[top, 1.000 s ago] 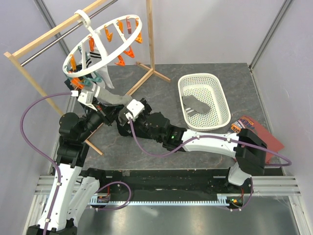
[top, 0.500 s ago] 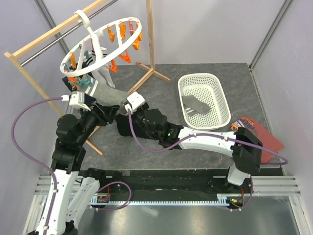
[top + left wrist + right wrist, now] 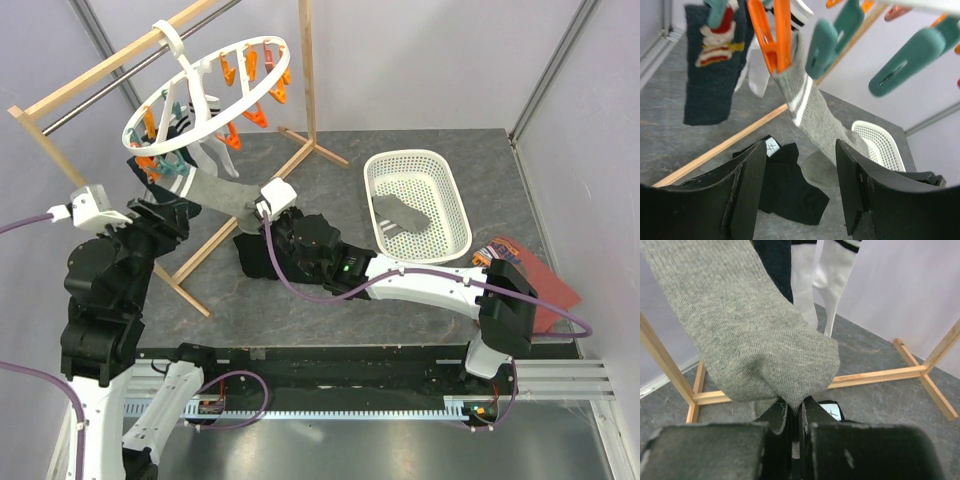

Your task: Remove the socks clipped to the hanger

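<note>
The right gripper (image 3: 796, 412) is pressed together on the toe of the grey sock (image 3: 755, 350), pinching the cloth. From there the sock stretches slantwise toward the upper left of the overhead frame, where an orange peg (image 3: 775, 35) clips its cuff to the hanger (image 3: 193, 85). The left gripper (image 3: 800, 185) is spread with nothing between its jaws, hovering below the pegs near the grey sock. A navy sock (image 3: 710, 85) and white socks (image 3: 835, 270) with black stripes hang from the same ring.

The white basket (image 3: 455, 210), right of centre, holds one loose grey sock (image 3: 400, 213).

The right arm extends well above the surface (image 3: 250, 320) from the lower right, reaching left. The left arm stands folded at the left edge, wrist aimed at the hanger.

A black garment (image 3: 790, 190) lies under the grippers, and the wooden frame (image 3: 305, 80) has a foot close by; the right arm passes along the near edge of the basket
</note>
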{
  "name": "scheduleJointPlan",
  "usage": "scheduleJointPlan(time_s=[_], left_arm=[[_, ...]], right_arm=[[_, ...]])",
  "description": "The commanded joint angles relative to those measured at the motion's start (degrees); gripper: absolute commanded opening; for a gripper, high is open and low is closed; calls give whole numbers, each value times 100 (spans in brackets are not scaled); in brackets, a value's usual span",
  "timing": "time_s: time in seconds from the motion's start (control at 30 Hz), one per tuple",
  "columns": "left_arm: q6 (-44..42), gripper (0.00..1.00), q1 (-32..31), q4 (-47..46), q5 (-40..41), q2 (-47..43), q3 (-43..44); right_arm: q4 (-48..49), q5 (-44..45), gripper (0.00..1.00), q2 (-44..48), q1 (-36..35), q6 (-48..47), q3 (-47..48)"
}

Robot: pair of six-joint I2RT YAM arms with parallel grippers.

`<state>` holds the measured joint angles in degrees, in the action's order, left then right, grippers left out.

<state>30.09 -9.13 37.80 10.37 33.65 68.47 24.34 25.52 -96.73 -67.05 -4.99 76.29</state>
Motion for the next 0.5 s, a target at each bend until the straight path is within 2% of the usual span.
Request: scheduleJointPlan(time_s=[0.0, 0.23, 0.47], left_arm=[[-205, 65, -10, 280, 738, 300, 684], [173, 66, -10, 395, 430, 546, 1054], [278, 66, -10, 544, 475, 853, 1660]], right_arm=[[-96, -257, 0, 180, 60, 323, 246], [-87, -881, 0, 339, 516, 956, 71], [-105, -1084, 0, 550, 631, 1053, -79]])
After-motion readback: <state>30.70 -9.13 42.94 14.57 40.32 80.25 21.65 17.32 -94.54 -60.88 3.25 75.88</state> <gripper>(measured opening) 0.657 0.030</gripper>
